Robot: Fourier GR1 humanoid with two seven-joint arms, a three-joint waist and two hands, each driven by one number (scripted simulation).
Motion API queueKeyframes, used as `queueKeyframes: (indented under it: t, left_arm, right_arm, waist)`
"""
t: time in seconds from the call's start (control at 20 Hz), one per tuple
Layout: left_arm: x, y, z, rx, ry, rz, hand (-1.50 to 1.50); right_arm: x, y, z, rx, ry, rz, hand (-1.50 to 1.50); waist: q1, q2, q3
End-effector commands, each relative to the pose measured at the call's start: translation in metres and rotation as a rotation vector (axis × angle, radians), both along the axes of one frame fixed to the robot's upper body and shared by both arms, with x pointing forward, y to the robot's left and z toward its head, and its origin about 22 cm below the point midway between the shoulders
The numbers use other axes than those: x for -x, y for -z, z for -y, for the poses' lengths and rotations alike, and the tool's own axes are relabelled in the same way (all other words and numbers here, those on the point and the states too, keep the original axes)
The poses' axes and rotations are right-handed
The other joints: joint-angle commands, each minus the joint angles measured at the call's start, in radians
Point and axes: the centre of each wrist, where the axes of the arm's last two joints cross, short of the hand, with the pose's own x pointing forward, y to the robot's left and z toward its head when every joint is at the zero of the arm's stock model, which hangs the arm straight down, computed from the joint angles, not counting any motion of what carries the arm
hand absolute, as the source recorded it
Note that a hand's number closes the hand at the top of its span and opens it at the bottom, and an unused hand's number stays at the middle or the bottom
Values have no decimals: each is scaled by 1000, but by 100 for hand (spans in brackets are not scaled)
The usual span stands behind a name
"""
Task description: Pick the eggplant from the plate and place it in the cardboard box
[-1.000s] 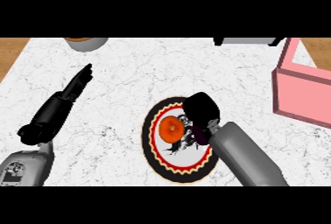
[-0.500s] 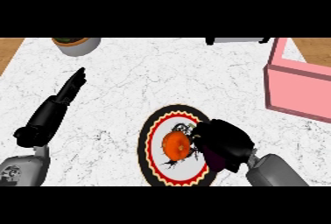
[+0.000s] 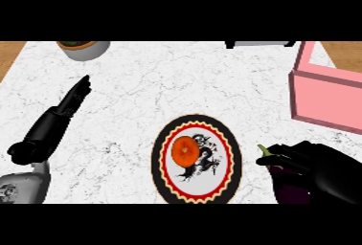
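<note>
A dark purple eggplant (image 3: 288, 185) with a green stem is held to the right of the plate, off it, with my right hand (image 3: 322, 170) curled round it at the lower right. The round plate (image 3: 164, 165) has a black rim with a red and yellow scalloped border and sits at the lower middle of the counter. A whole orange lies on it, left of its centre. The pink box (image 3: 326, 91), open at the top, stands at the right edge. My left hand (image 3: 60, 118) rests at the left with straight fingers pointing away, holding nothing.
A grey bowl (image 3: 84, 48) stands at the far left corner of the white marble counter (image 3: 184, 81). A light grey flat object (image 3: 258, 44) shows at the far edge, right of centre. Wooden floor shows beyond the counter's far corners.
My right hand has lifted the eggplant off the plate and drawn it right and toward the near edge. The view has shifted, so the plate and bowl appear lower and the box further left and slightly higher.
</note>
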Motion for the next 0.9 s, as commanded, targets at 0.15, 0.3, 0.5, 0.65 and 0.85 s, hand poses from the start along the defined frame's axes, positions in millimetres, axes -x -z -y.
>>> queueKeyframes:
  t: [0.15,0.3,0.5,0.65,0.85]
  left_arm:
    - [-2,-12,1,-13,12,14,0]
    - [-5,-5,12,1,18,-2,0]
    - [-13,7,21,4,56,12,0]
    - [-16,-3,-5,19,55,13,0]
    - [-19,13,24,7,49,29,0]
  right_arm:
    - [8,-48,55,-280,287,-7,150]
    - [2,-68,77,-367,408,-32,150]
    - [-25,-92,105,-438,550,-39,150]
    - [-40,-103,122,-462,615,-43,150]
    - [-75,-111,147,-406,688,-23,150]
  waist:
    - [9,3,0]
    - [22,7,-1]
    - [43,13,-1]
    - [49,12,0]
    - [57,16,0]
